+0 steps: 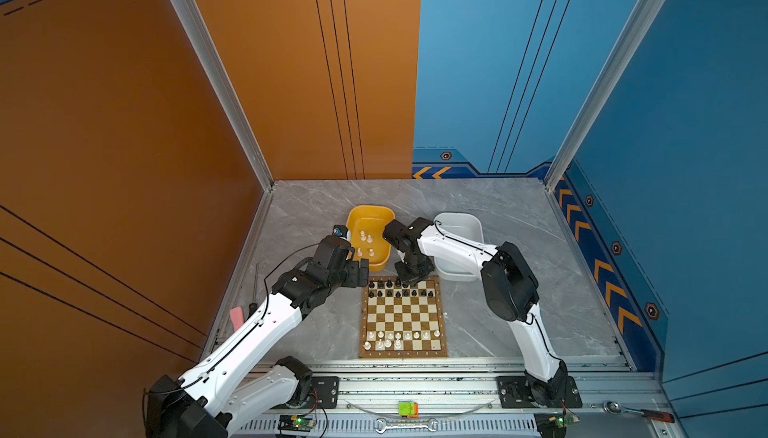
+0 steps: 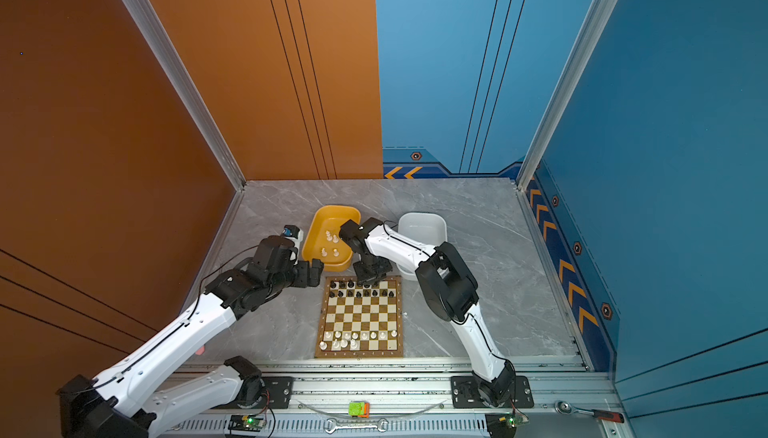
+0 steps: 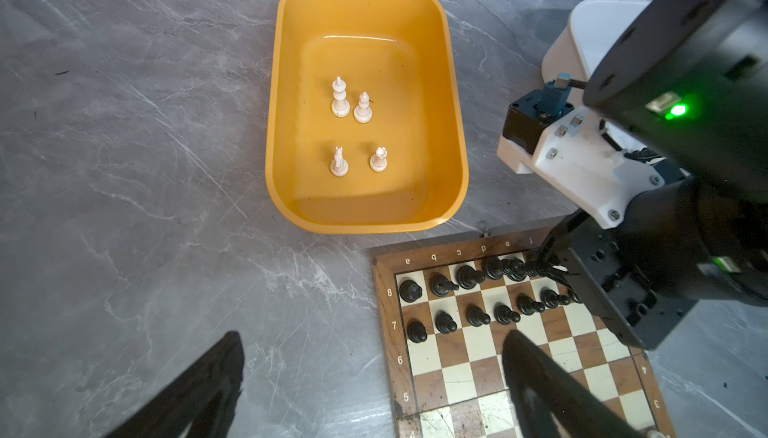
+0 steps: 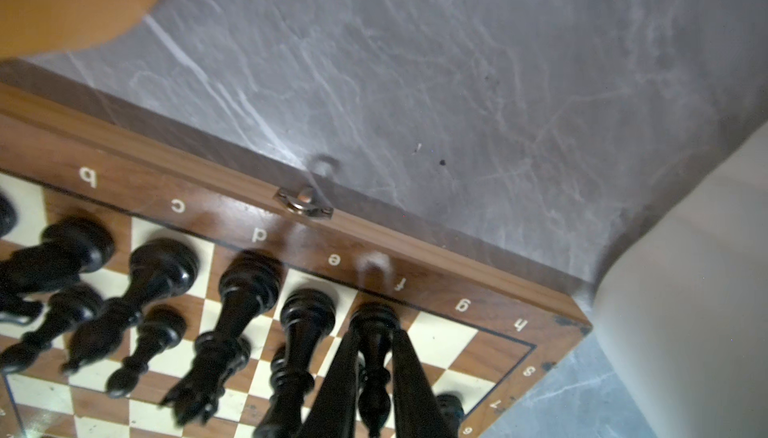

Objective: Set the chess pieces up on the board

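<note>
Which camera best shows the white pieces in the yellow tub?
The left wrist view: all four white pieces stand clear and large in the yellow tub. Both top views show them tiny. The right wrist view catches only a blurred tub corner.

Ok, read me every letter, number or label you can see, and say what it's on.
"a b c d e f g h": far rim of the board.
"8 7 6 5": the board's side rim, left wrist view.
Near-rim letters in both top views: too small to read.
No other text readable.
</note>
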You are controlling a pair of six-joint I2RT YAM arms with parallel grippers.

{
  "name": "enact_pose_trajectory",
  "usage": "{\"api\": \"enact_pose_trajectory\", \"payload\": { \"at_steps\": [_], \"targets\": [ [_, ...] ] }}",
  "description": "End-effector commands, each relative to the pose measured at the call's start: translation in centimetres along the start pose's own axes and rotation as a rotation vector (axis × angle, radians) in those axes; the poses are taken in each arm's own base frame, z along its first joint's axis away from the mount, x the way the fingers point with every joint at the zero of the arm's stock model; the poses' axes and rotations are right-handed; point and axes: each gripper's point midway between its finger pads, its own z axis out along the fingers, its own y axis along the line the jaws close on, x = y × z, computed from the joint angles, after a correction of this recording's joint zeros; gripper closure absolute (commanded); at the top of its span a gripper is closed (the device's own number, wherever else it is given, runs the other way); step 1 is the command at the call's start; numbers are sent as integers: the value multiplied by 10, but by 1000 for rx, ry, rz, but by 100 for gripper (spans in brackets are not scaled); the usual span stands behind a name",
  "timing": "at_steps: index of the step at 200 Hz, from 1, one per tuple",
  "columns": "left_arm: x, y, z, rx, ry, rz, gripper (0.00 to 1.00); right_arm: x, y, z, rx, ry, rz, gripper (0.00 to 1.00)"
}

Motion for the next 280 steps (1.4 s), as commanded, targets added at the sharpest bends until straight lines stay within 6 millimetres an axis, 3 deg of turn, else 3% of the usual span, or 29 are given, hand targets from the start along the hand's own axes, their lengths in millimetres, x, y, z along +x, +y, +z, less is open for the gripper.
{"api": "enact_pose_trajectory", "payload": {
  "at_steps": [1,113,213,280],
  "targets": [
    [4,1,1,8,9,-7,2,7,-5,-4,25,9,6,79],
    [-3,1,1,-3,-9,-25,2,-9,-12,-24,-2,-48,16,73],
    [-23,-6,1,5,-32,-5,2,-30,-15,-64,-81,-135,37,70],
    [-28,-11,1,15,-39,1,2,-30,-20,-47,-50,-105,31,76]
  ]
}}
